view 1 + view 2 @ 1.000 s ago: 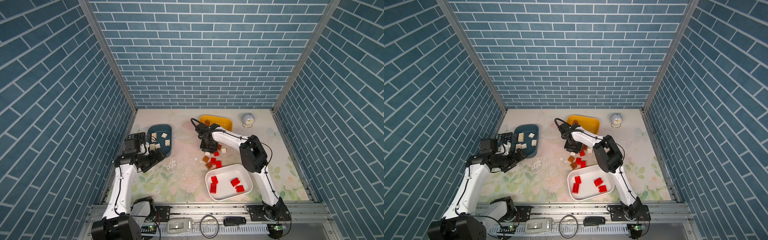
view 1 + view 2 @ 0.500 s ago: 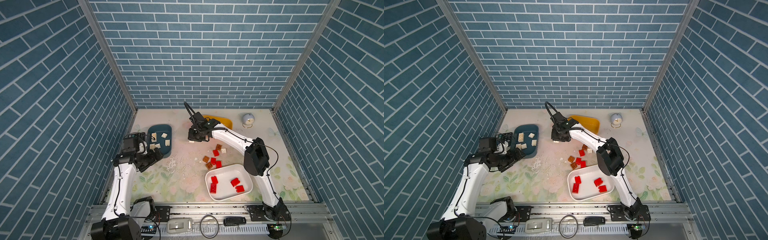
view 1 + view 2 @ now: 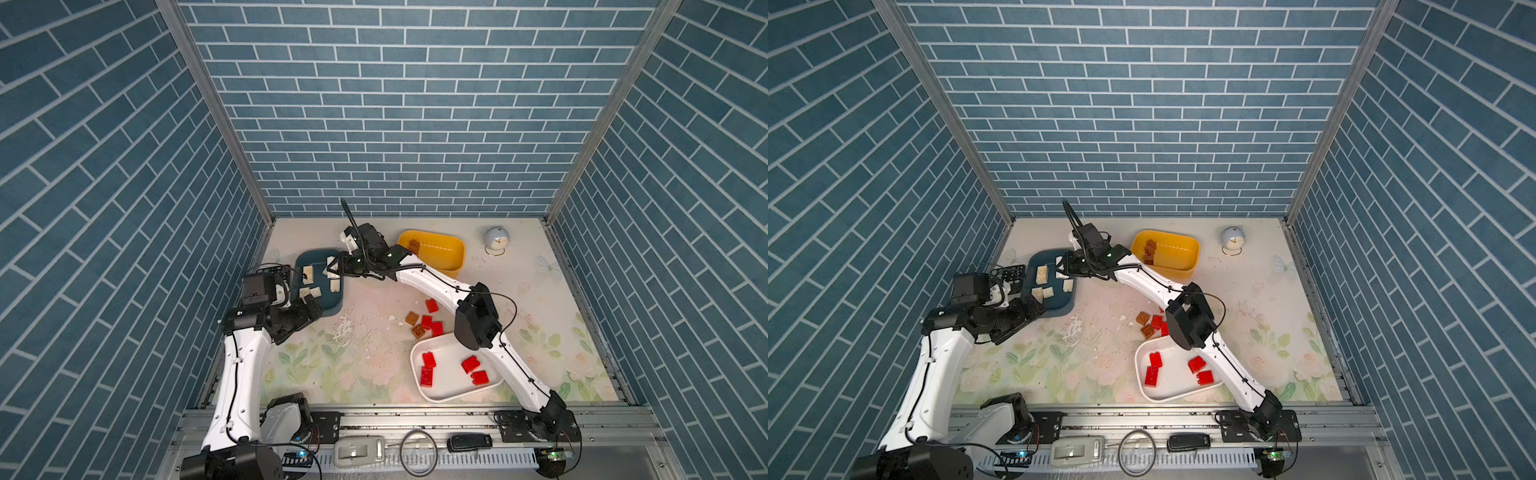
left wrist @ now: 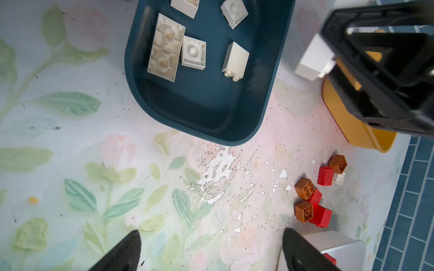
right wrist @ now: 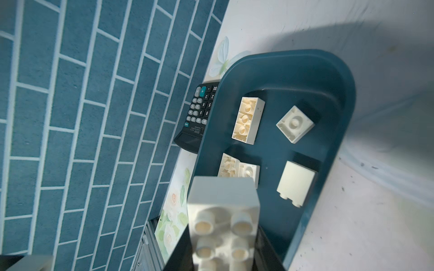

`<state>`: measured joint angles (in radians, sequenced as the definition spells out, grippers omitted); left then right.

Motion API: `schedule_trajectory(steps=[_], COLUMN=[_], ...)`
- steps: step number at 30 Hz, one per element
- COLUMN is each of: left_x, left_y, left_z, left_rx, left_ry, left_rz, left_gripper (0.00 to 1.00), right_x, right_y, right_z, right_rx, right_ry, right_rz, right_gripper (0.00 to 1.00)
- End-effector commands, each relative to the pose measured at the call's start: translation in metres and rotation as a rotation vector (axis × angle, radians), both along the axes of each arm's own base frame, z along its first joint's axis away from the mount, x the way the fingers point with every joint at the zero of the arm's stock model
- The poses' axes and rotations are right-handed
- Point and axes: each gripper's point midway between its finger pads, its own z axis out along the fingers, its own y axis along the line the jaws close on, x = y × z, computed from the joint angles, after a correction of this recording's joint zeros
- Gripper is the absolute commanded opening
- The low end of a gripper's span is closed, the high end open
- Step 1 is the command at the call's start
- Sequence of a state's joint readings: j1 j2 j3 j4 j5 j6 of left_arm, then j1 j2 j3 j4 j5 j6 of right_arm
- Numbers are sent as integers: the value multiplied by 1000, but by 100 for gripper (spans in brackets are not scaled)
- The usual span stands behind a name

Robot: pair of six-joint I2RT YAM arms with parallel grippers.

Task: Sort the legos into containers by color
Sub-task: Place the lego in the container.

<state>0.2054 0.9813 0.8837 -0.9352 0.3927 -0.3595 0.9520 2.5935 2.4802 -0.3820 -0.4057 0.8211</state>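
While right gripper [image 3: 333, 269] clamps a white lego [image 5: 223, 211], left gripper [image 4: 211, 232] spread wide

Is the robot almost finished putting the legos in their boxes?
Past halfway. Done: white bricks lie in the teal tub, brown bricks in the yellow tub, four red bricks in the white tub. In hand: the right tool grips a white brick by the teal tub. Left: red, brown and one small white brick in a loose pile on the table. The left tool is open, empty.
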Motion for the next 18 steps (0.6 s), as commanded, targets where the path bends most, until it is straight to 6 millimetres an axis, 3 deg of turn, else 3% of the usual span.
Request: schedule_trajectory(steps=[1, 4, 7, 11, 14, 18], left_x=[-1, 0, 1, 3, 5, 9], left_y=[1, 1, 0, -3, -7, -12], left_z=[7, 7, 6, 6, 5, 3], left_rx=[-2, -2, -13, -34, -57, -95], left_ry=[3, 1, 1, -5, -6, -14], left_rz=[4, 4, 4, 3, -5, -15], left_gripper=[95, 95, 95, 95, 95, 95], right_x=[-14, -10, -8, -6, -5, -15], right_y=[17, 11, 5, -13, -43, -102], right_z=[9, -4, 5, 18, 24, 15], right_rx=[60, 17, 4, -18, -65, -220], right_ry=[23, 20, -4, -8, -10, -15], right_rz=[33, 20, 17, 6, -16, -44], right_gripper=[31, 47, 64, 66, 66, 69])
